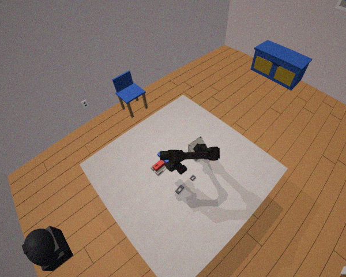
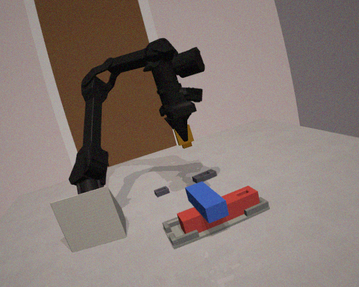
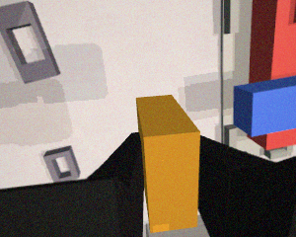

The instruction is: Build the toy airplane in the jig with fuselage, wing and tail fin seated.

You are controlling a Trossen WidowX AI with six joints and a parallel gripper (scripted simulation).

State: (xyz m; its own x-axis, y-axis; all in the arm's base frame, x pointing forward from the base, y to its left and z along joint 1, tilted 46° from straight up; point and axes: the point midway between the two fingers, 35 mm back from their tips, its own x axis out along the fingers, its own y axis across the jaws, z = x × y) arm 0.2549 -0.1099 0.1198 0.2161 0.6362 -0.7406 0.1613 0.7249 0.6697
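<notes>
1. The gripper [image 2: 183, 136] hangs in the air above the mat [image 2: 297, 185], its jaws pinching the yellow tail fin [image 3: 169, 163].
2. The red fuselage [image 2: 235, 200] lies flat in the grey cradle [image 2: 185, 238].
3. The blue wing [image 2: 207, 201] sits across the top of the fuselage.
4. The socket [image 2: 242, 193] near the fuselage's far end is open.
5. Two small grey holders, one larger [image 2: 204, 175] and one smaller [image 2: 161, 191], rest on the mat between the arm's base [image 2: 81, 222] and the cradle.
</notes>
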